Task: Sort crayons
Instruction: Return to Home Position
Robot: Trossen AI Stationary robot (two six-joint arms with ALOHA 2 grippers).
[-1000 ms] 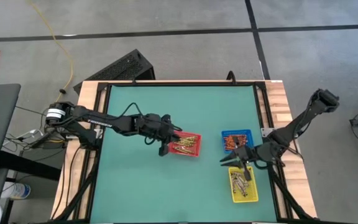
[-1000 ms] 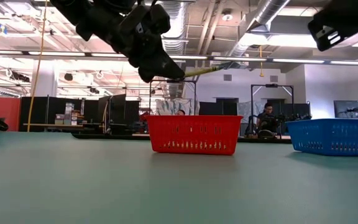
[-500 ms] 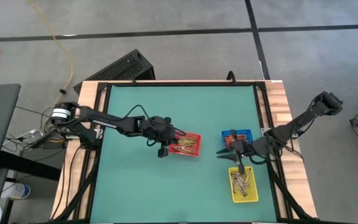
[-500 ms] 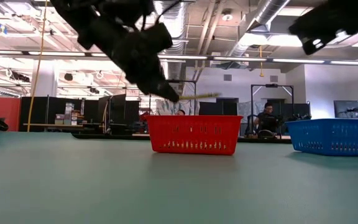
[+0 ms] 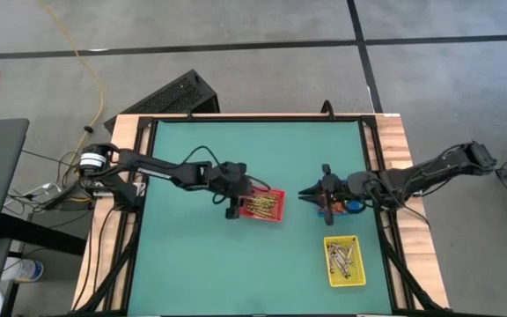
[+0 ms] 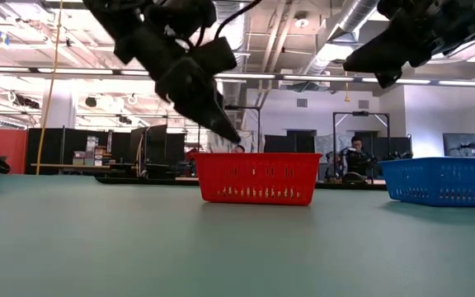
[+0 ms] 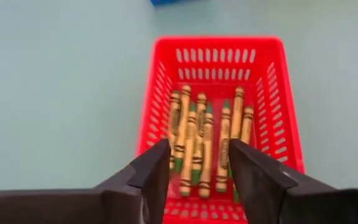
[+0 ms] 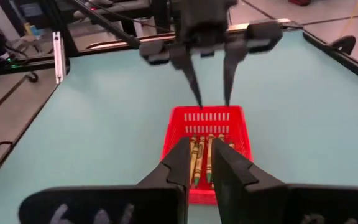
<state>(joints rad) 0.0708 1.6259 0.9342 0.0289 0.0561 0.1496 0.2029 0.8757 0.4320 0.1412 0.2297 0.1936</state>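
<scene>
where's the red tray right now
In the high view the red tray sits near the middle of the table, with the left hand over its left end and the blue tray off to its right.

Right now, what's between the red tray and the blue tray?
The right gripper hangs there over bare green table, pointing at the red tray. The high view shows it, partly covering the blue tray.

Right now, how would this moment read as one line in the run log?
left pincer: open, empty, above red tray | right pincer: open, empty, raised, facing red tray | crayons: lying in red tray
</scene>
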